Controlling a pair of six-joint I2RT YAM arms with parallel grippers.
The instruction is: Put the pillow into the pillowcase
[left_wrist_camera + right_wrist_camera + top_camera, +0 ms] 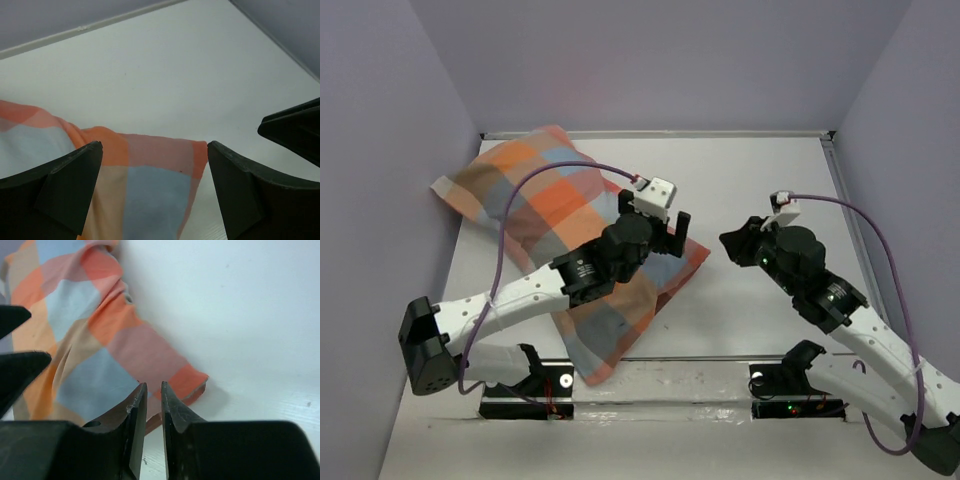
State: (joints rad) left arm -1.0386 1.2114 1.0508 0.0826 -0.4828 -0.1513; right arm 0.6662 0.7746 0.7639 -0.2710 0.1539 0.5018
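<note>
Lying pillowcase [480, 190], far-left to near-centre

Your pillowcase [560, 230] lies slantwise on the left half of the table [760, 180], running from the back left toward the near middle. Your left gripper [672, 232] hangs over its right corner. Your right gripper [735, 243] is just right of that corner.

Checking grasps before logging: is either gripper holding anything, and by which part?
Nothing held. Left gripper stands open over the pillowcase; right gripper, nearly shut, is empty beside its corner.
</note>
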